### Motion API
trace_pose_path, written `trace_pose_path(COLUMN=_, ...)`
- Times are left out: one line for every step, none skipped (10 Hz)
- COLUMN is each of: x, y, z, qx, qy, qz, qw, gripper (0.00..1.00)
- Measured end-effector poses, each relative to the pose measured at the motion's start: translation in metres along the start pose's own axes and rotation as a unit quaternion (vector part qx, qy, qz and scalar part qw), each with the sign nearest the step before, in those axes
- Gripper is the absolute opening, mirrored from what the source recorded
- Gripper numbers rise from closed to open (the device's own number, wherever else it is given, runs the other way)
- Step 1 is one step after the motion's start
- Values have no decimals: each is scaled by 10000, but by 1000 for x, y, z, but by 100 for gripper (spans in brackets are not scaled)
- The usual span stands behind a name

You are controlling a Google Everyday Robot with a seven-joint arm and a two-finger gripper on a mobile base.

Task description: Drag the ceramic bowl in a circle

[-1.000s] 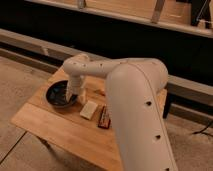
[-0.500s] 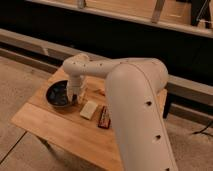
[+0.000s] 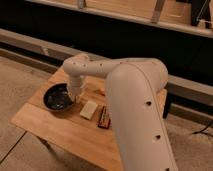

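The ceramic bowl [image 3: 58,98] sits on the left part of the wooden table [image 3: 55,131], and the gripper [image 3: 75,98] is down at its right rim with the fingers narrowed shut, apparently pinching that rim (the contact itself is hard to make out). The step in hand is judged to be the start of the drag. To do it well, the robot should keep the pinch firm and low, slide the bowl flat without lifting or tipping it, and sweep the circle toward the free left and front area. The pale block [image 3: 89,109] lies just right of the bowl and the small dark box [image 3: 104,117] just beyond it, so a wide loop to the right would likely knock them. The bowl is round and shallow with a glossy dark glaze, it stands upright, and it looks empty.
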State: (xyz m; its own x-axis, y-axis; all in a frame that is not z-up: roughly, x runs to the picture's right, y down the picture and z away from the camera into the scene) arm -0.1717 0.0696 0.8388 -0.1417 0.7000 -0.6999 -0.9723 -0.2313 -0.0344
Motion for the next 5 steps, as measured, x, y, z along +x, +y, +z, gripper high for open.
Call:
trace_pose_path(x=0, y=0, z=0, qx=95, qy=3, qz=-26, qw=10000, gripper=0)
trace_pose_path(x=-1, y=1, z=0, qx=145, qy=-1, qz=-41, qw=9999, gripper=0)
trace_pose_path(x=-4, y=0, z=-4, qx=242, qy=-9, qz=-47, qw=9997, gripper=0)
trace_pose_path(x=-9, y=-1, z=-8, qx=357, qy=-28, qz=-46, qw=9993, gripper=0)
trace_pose_path(x=-13, y=0, z=-12, qx=410, qy=-57, qz=-49, qw=9991, gripper=0)
